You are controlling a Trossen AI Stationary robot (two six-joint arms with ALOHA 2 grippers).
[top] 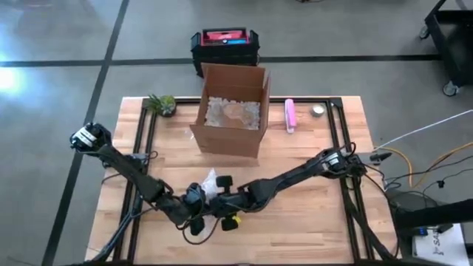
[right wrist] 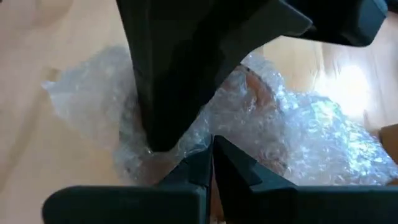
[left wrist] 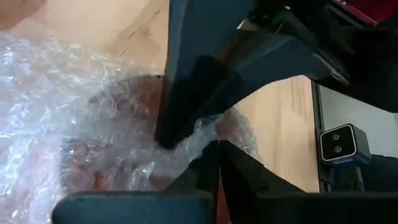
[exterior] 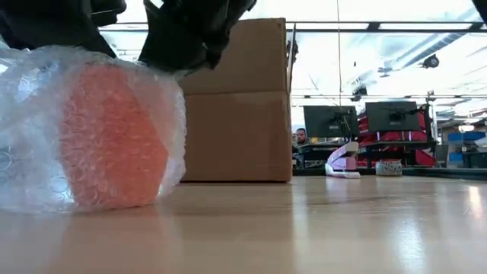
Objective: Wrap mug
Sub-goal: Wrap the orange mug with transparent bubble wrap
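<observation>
An orange mug [exterior: 114,144] sits on the table near the front edge, wrapped in clear bubble wrap [exterior: 30,114]. From above, only a white bunch of wrap [top: 209,179] shows between the two arms. My left gripper [left wrist: 217,155] and my right gripper [right wrist: 212,152] meet over the bundle, the left [top: 198,198] coming from the table's left and the right [top: 222,193] from the right. Both are shut on the wrap. In the low view the dark grippers [exterior: 183,30] stand right above the bundle. My left gripper pinches a bunched fold of bubble wrap [left wrist: 193,140] on top of the bundle between its two fingers, slanting down from the table's left. The bundle rests on the table. My right gripper pinches gathered bubble wrap [right wrist: 193,140] at the top of the bundle between its fingers, slanting down from the table's right. The wrap lies crumpled around the mug, which stays on the table.
An open cardboard box [top: 233,111] with packing fill stands behind the bundle at the table's middle far side. A small plant [top: 162,103] is at the far left, with a pink object [top: 290,114] and a small round tin [top: 318,111] at the far right.
</observation>
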